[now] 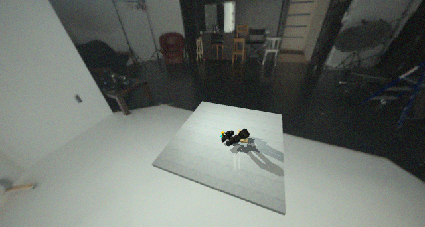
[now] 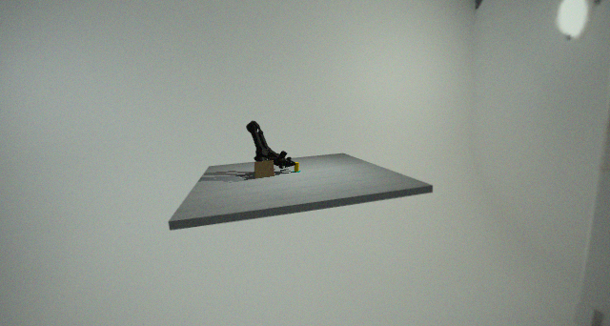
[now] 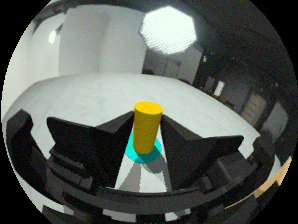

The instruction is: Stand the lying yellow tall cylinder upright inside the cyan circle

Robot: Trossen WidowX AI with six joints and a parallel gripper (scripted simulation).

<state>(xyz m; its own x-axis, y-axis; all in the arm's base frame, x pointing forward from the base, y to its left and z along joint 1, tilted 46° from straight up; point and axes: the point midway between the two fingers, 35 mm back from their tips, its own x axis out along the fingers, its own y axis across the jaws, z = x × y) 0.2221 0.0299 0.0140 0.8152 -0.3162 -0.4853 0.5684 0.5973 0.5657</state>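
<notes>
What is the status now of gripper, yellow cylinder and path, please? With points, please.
Gripper (image 1: 223,135) (image 2: 294,164) (image 3: 148,116) shut on yellow cylinder (image 1: 222,133) (image 2: 296,167) (image 3: 146,131). Cylinder upright inside cyan circle (image 1: 222,132) (image 2: 297,169) (image 3: 130,152), seemingly down. No obstacle seen around it.

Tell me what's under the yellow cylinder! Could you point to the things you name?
The cyan circle (image 2: 298,172) (image 3: 131,151) is under the upright yellow cylinder (image 1: 222,133) (image 2: 296,167) (image 3: 147,127). Its edge peeks out around the bottom, but the cylinder hides the part behind and beneath it, so I can't see that bit.

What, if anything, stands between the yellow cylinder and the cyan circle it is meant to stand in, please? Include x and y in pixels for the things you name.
Nothing visible does: the yellow cylinder (image 2: 296,167) (image 3: 147,128) is upright over the cyan circle (image 3: 131,151), between the gripper's (image 3: 148,117) fingers.
</notes>
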